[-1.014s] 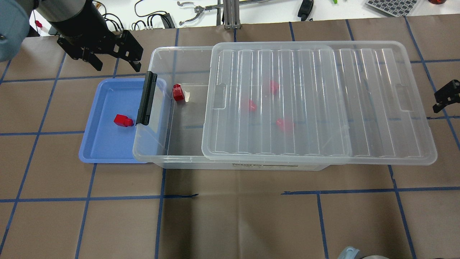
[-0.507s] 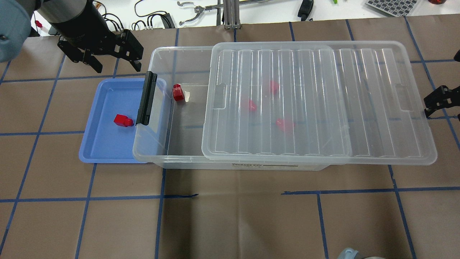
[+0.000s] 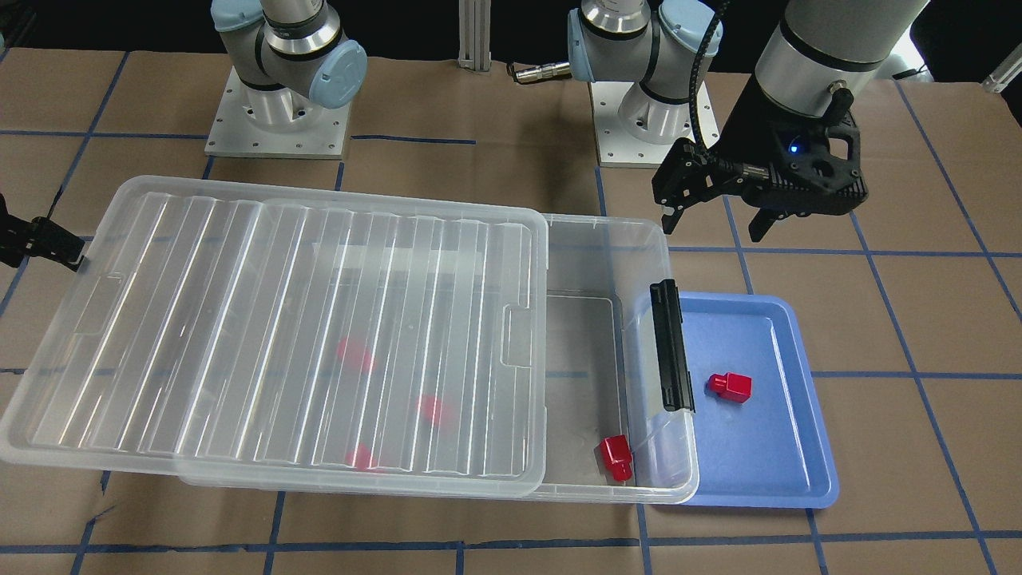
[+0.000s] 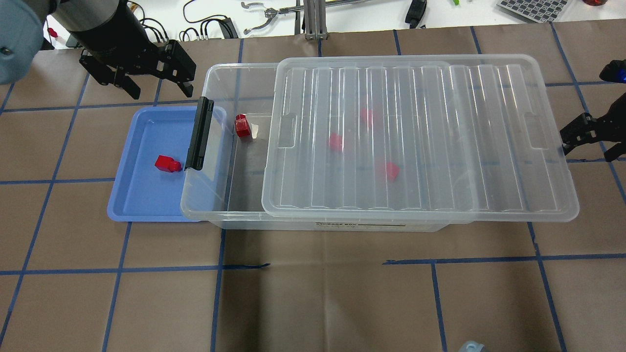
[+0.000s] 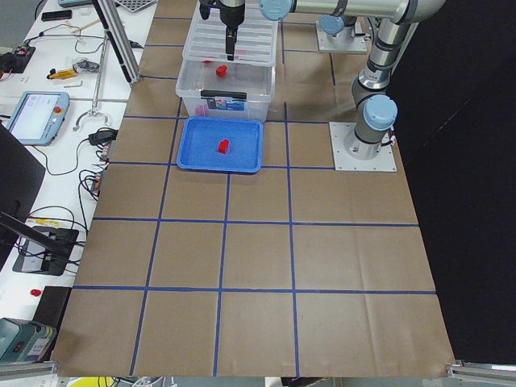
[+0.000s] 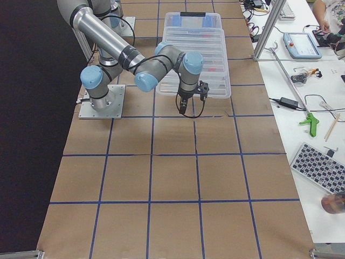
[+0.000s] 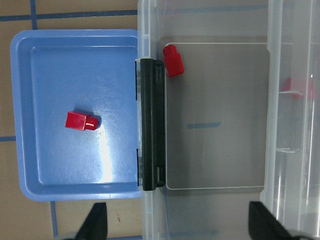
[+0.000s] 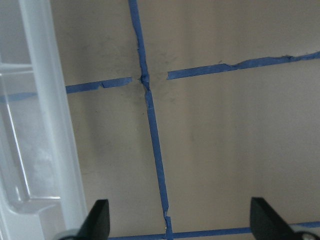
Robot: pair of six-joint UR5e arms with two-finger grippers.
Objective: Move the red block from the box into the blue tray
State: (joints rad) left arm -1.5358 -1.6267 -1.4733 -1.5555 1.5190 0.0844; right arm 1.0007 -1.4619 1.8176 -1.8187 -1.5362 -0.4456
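Left gripper [image 4: 157, 90]: empty, with its two fingers spread wide. It hangs high over the end of the scene where the tray and the box meet.
Red block [image 4: 167, 164]: lies on its side on the floor of the blue tray [image 4: 142, 195], its stub pointing toward the box. It is well below the left gripper, touched by neither finger. In the left wrist view it sits left of the latch, away from both fingertips at the bottom edge.
Blue tray: flat on the worktop [image 4: 318, 303]. One of its sides is tucked under the overhanging rim of the box.
Latch [image 4: 199, 134]: a black strip on the short side of the box [image 4: 234, 83], between the tray's block and the box's open part.
Second red block [image 4: 242, 126]: on the uncovered floor of the box, near the far wall, just past the latch.
Lid [image 4: 440, 146]: ribbed and translucent. It rests on the box, leaves the latch end open and overhangs the opposite end.
Blocks under lid: three blurred red shapes show through the ribs [image 4: 366, 116] [image 4: 335, 142] [image 4: 391, 171].
Right gripper [image 8: 181, 222]: fingers held apart, gripping nothing. It is low by the lid's far short end, well away from the tray. Whether a finger touches the lid's rim cannot be told.
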